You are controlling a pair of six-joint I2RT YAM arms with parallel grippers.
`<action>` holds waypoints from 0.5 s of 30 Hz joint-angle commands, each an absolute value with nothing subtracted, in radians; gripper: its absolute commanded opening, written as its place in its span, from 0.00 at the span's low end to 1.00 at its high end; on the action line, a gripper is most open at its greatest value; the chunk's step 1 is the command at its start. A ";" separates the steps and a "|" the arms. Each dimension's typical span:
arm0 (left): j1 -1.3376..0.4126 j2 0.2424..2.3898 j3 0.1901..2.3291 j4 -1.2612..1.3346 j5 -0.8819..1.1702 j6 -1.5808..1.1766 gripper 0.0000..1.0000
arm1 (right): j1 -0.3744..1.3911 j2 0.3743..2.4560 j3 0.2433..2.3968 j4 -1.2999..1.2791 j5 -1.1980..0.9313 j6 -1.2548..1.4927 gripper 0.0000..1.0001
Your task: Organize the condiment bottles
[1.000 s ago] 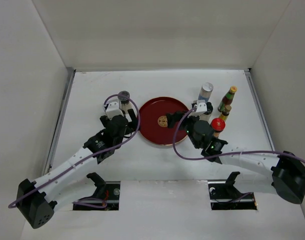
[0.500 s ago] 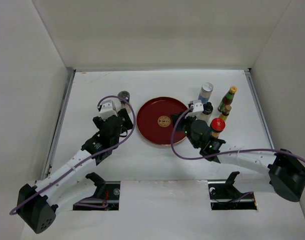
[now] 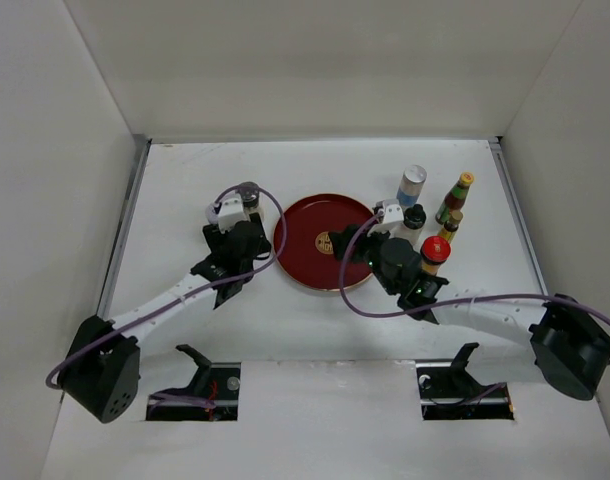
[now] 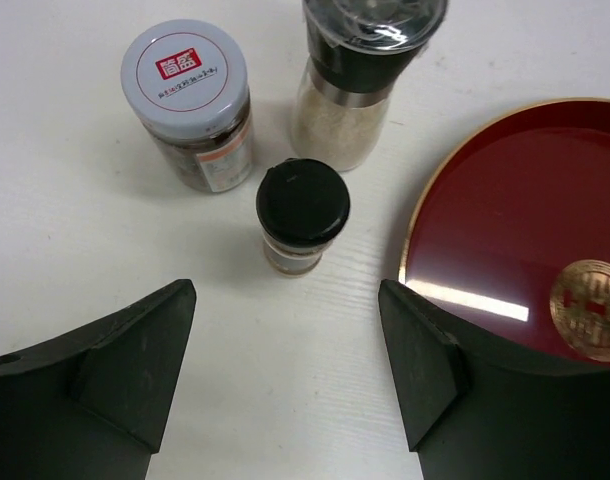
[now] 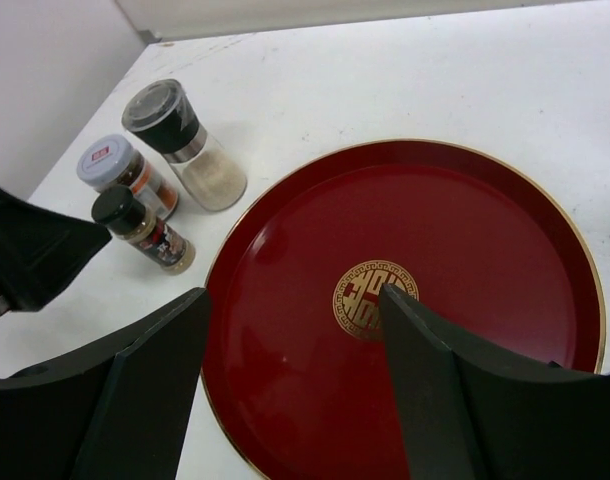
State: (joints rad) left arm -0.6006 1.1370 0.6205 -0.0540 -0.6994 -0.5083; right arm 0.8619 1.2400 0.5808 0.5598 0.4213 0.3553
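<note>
Left of the red tray [image 4: 485,220] stand a grey-lidded jar [image 4: 188,105], a clear-topped grinder [image 4: 355,80] and a small black-capped bottle [image 4: 302,215]. My left gripper [image 4: 285,370] is open and empty, just short of the black-capped bottle; in the top view [image 3: 247,232] it hides most of that group. My right gripper [image 5: 295,370] is open and empty, hovering over the tray [image 5: 465,230] near its gold emblem. Right of the tray stand a silver-lidded shaker [image 3: 413,183], a yellow-capped green bottle [image 3: 455,198], a small yellowish bottle [image 3: 450,225], a red-capped bottle [image 3: 435,253] and a black-capped bottle [image 3: 415,218].
White walls enclose the table on three sides. My right arm's body lies close beside the right group of bottles. My left gripper's finger [image 5: 35,250] shows at the left edge of the right wrist view, near the three left bottles.
My left gripper drew back toward me, then came forward again toward the three left bottles. My right gripper hardly moved, staying over the tray. Both stayed open.
</note>
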 commanded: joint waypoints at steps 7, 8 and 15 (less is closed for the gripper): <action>-0.513 1.301 0.692 0.170 -0.647 -0.457 0.71 | 0.857 1.266 0.601 0.626 0.393 0.351 0.75; -0.509 1.319 0.696 0.187 -0.638 -0.456 0.70 | 0.857 1.266 0.601 0.626 0.393 0.351 0.75; -0.485 1.413 0.738 0.218 -0.634 -0.454 0.52 | 0.848 1.264 0.595 0.630 0.393 0.351 0.76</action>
